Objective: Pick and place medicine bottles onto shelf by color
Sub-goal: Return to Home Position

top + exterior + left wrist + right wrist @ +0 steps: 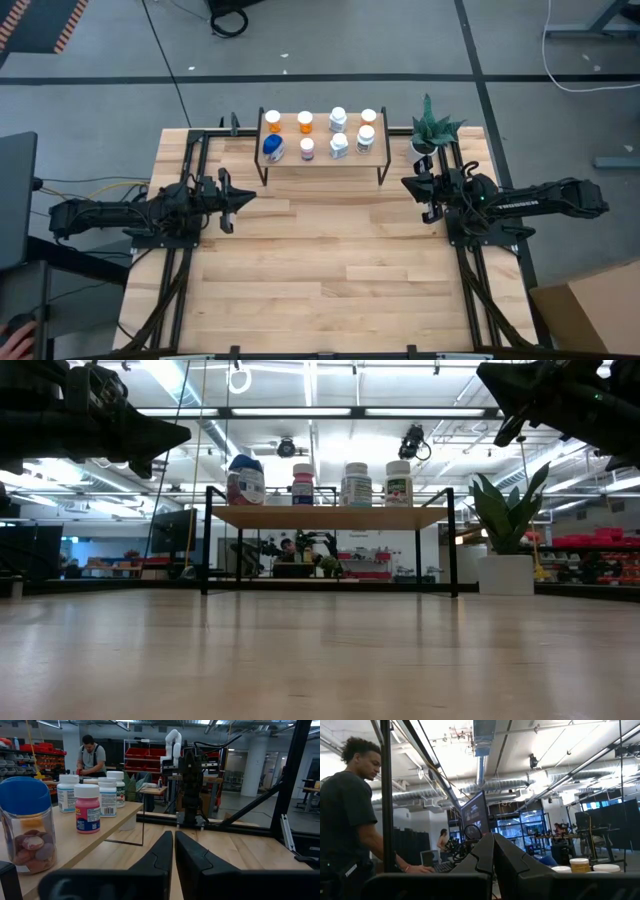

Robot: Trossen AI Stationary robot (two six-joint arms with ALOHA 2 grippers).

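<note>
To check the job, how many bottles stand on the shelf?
8, all on the shelf: four bottles in the back row, the blue bottle and three more in front.

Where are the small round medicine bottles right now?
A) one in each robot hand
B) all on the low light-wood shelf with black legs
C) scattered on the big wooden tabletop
B: seen from above, the small round medicine bottles stand in two rows on the low light-wood shelf with black legs, while the left hand and right hand are shut on nothing.
</note>
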